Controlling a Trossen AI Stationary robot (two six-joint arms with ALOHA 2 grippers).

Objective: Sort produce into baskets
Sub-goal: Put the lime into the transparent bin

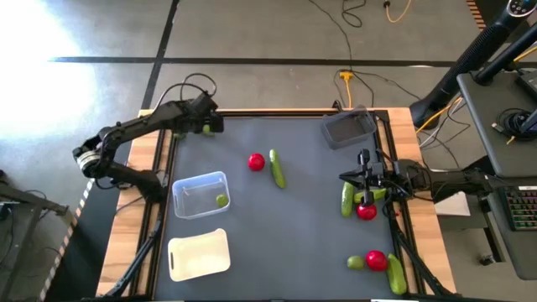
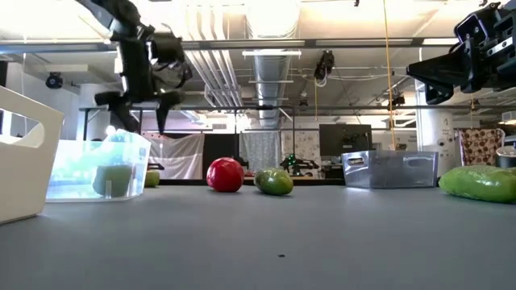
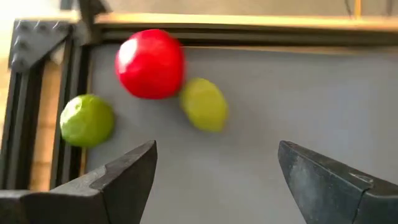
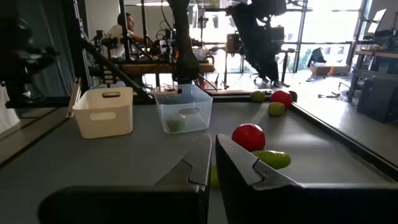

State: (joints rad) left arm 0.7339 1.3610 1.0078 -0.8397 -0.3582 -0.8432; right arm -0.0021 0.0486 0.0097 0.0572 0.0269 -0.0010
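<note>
One lime (image 1: 221, 200) is all that's landed so far, sitting in the clear basket (image 1: 200, 194) on the left side of the desk (image 1: 285, 226). The cream basket (image 1: 199, 255) near the front edge and the grey basket (image 1: 349, 128) at the back right both look empty from above, so I'd say the job has barely started.

Everything else is loose on the mat. A tomato (image 1: 257, 162) and a cucumber (image 1: 277, 169) lie side by side mid-desk. Two more cucumbers and a tomato (image 1: 367, 211) sit at the right edge, and a lime, tomato and cucumber cluster (image 1: 376, 263) is in the front right corner. Then there's the back left corner — a tomato (image 3: 150, 63) with two limes (image 3: 87, 120) next to it.

The left hand (image 3: 214, 168) hangs over that corner bunch with its fingers spread wide, holding nothing. The right hand (image 4: 211, 163) hovers above the right-edge group, fingers pressed together and empty.
</note>
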